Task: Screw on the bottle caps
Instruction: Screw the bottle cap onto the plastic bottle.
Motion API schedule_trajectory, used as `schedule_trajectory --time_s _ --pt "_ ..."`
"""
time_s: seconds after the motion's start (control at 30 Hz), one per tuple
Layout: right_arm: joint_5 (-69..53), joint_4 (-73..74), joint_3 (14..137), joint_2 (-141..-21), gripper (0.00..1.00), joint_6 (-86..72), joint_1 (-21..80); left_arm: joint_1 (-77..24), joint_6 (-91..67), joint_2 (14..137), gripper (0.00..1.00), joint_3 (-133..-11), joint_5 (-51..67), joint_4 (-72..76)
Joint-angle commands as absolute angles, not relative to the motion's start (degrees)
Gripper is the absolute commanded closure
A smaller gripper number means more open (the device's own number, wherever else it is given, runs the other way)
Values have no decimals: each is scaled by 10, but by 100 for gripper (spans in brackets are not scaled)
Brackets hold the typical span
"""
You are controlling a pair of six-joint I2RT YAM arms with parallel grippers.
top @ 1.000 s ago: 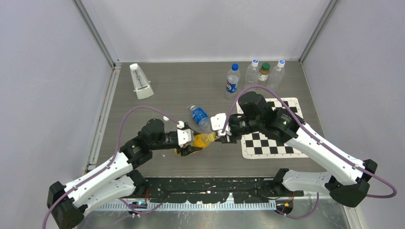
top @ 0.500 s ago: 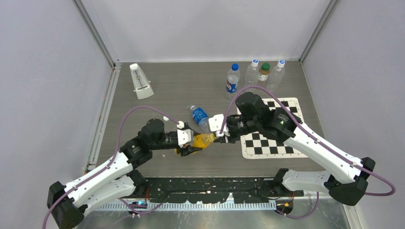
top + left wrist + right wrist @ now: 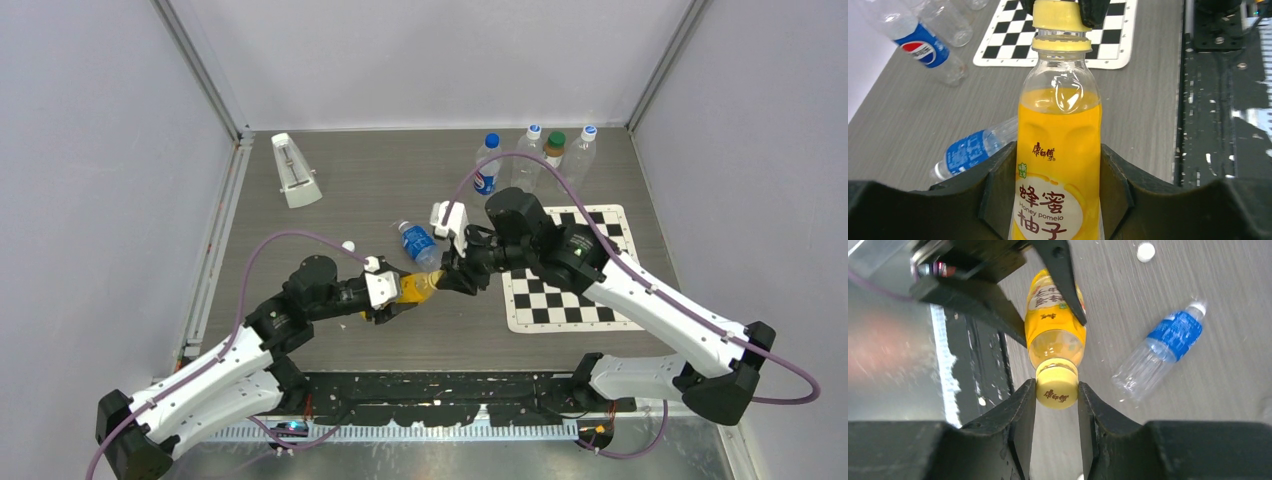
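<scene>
Two clamped: left end effector (image 3: pixel 401 295) on yellow bottle (image 3: pixel 1059 140), right end effector (image 3: pixel 1056 396) on yellow cap (image 3: pixel 1058 15); fallen bottle (image 3: pixel 1163 347) beside.

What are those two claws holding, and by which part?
Left gripper clamps the orange drink bottle around its body; right gripper pinches the yellow cap by its sides.
</scene>
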State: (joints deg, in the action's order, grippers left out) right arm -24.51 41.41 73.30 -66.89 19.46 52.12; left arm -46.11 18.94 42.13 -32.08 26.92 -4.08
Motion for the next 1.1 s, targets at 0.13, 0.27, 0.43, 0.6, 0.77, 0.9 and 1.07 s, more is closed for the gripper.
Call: schedule_trajectory --time_s 0.13,0.27,0.43,0.6,0.77,0.9,1.07 --pt "-39 384 755 -723 99 -329 525 -464 215 398 100 -316 179 58" --pt "-25 376 759 -728 99 -469 524 -463 226 401 100 -314 177 56" --pt "-21 361 756 -725 99 -504 523 -464 234 398 100 -310 178 56" --pt "-16 353 748 -713 99 -470 517 -465 235 393 100 -307 188 62" --pt "-73 336 732 -700 100 -418 478 -465 227 384 100 -296 201 81" --pt "-161 309 711 -689 100 -391 435 -465 208 378 100 -283 202 116" --pt "-219 294 701 -688 100 -356 429 -465 183 378 100 -281 208 137"
